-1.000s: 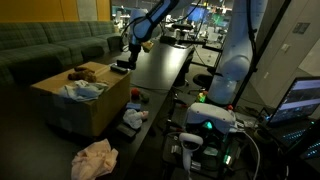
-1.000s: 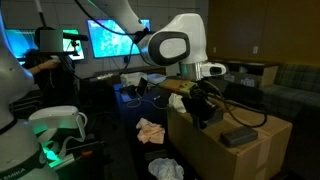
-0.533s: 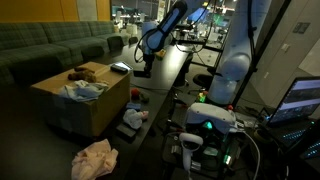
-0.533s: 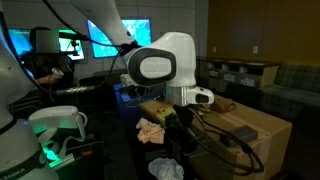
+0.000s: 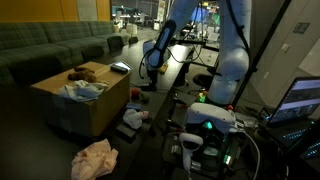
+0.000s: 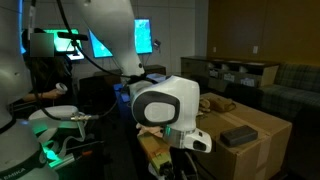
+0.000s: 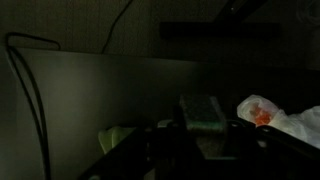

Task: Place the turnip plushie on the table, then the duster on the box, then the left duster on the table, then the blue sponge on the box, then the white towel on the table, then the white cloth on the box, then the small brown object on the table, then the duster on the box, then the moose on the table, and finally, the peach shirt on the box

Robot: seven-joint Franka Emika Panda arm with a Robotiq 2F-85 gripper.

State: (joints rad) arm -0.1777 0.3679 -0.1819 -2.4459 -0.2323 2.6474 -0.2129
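Wrist view, very dim. A broad grey flat surface [image 7: 120,90] fills the middle of the field, its upper edge running slightly downward to the right. A dark cable [image 7: 22,75] loops over its left part, rising near the left border and curving down toward the lower edge. A thin wire [image 7: 118,25] descends from the top. A dark horizontal band [image 7: 220,31] lies at upper right. Lower centre: a greenish-grey block [image 7: 200,112]. Just beside it, at right, a white crumpled object [image 7: 290,120] bearing an orange-red patch [image 7: 260,115]. Lower left of centre: a pale green object [image 7: 115,138], partly hidden. Black shapes [image 7: 190,155] along the bottom are too dark to identify.
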